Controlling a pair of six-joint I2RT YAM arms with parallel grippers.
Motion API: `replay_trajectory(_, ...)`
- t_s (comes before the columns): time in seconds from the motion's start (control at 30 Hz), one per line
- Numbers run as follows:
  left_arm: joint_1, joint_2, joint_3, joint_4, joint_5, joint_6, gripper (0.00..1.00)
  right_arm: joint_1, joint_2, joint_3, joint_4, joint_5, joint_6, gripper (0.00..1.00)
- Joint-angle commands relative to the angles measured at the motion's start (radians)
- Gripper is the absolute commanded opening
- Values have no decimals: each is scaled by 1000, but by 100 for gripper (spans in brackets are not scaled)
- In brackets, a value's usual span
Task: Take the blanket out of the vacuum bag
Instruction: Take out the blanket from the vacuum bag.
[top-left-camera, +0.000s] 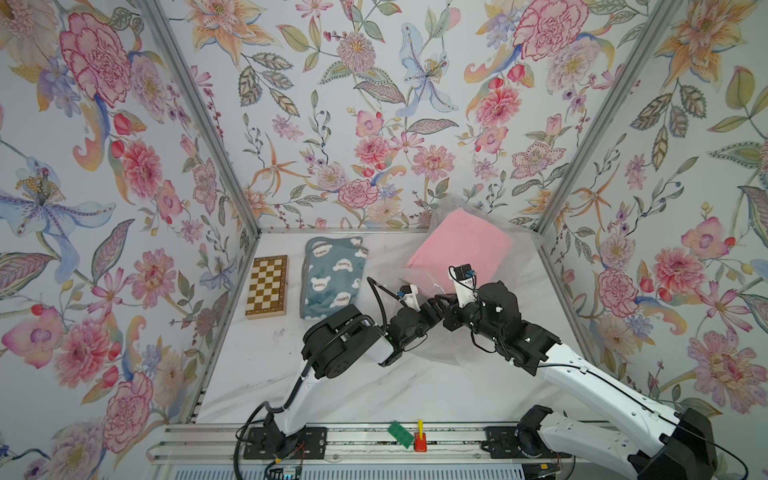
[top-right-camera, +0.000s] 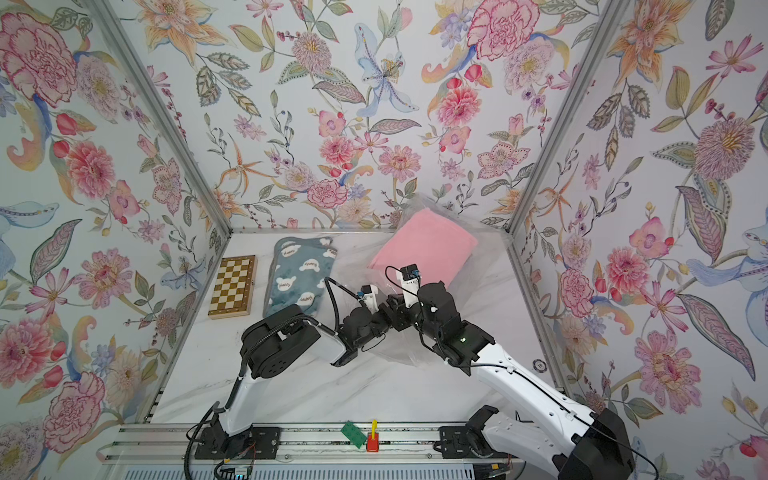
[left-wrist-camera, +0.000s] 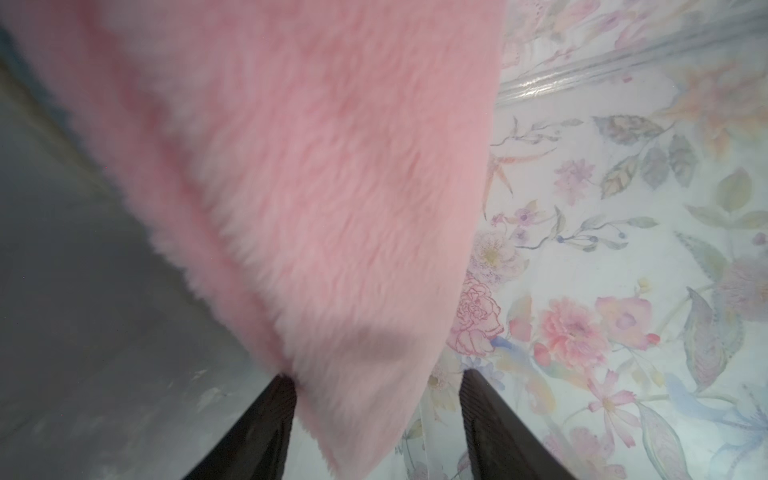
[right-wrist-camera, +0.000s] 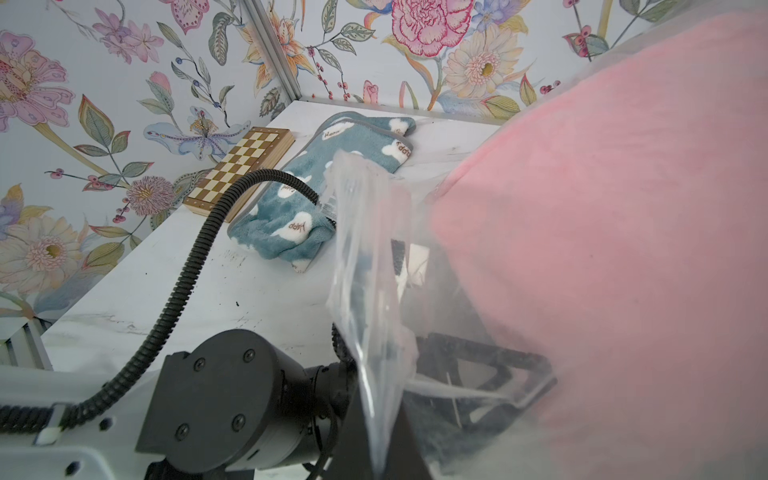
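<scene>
Pink blanket (top-left-camera: 461, 245) inside vacuum bag (top-left-camera: 436, 353), far right on bench (top-left-camera: 332, 395), near corner pointing toward both arms. Right end effector (right-wrist-camera: 376, 453) closed tight on a flap of bag film at the mouth, holding it up. Left end effector (left-wrist-camera: 378, 377) at the mouth, fingers (left-wrist-camera: 266, 428) spread well apart, corner of pink blanket between them, nothing clamped. Step in hand, by judgement: grab that corner, pull out. Push left end effector deeper to get more fleece than just the tip into the gap, close fully, then draw toward near left. Keep film pinned with right to stop the bag following. Risk: catching film together with fleece. Left wrist view only: corner between open fingers. Right wrist view only: film pinch, left end effector seen through film. Top views only: whole layout, blue bear blanket (top-left-camera: 332, 278) and chessboard (top-left-camera: 267, 286) at far left, left of bag.
</scene>
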Motion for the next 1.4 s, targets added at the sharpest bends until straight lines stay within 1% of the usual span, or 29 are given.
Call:
replay_trajectory(0.0,-4,30,35,30,35,16,66,8,-22,-17,29,-2,12,0)
replay_trajectory(0.1,-3,39,35,50,35,3,65,8,-22,-11,18,-2,6,0)
replay_trajectory(0.37,-2,-4,23,6,17,43,65,8,-45,-41,49,-4,16,0)
replay_trajectory(0.53,-1,-16,7,16,1,42,63,8,-35,-29,29,-4,9,0)
replay_trajectory(0.67,0,-27,0,8,3,56,63,8,-41,-42,47,-2,13,0)
replay_trajectory(0.77,2,-26,10,44,26,67,60,7,-40,-47,47,-1,14,0)
replay_trajectory(0.9,5,-31,24,104,67,72,54,5,-42,-57,45,-1,15,0)
replay_trajectory(1.07,3,-100,-3,53,82,129,52,4,-46,-69,55,-1,16,0)
replay_trajectory(1.17,10,-118,-10,39,90,154,51,2,-43,-80,68,-3,21,0)
replay_trajectory(1.27,11,-111,1,36,96,143,50,1,-39,-77,64,-7,21,0)
replay_trajectory(1.37,11,-88,-17,26,72,84,55,-1,-43,-80,65,-10,21,0)
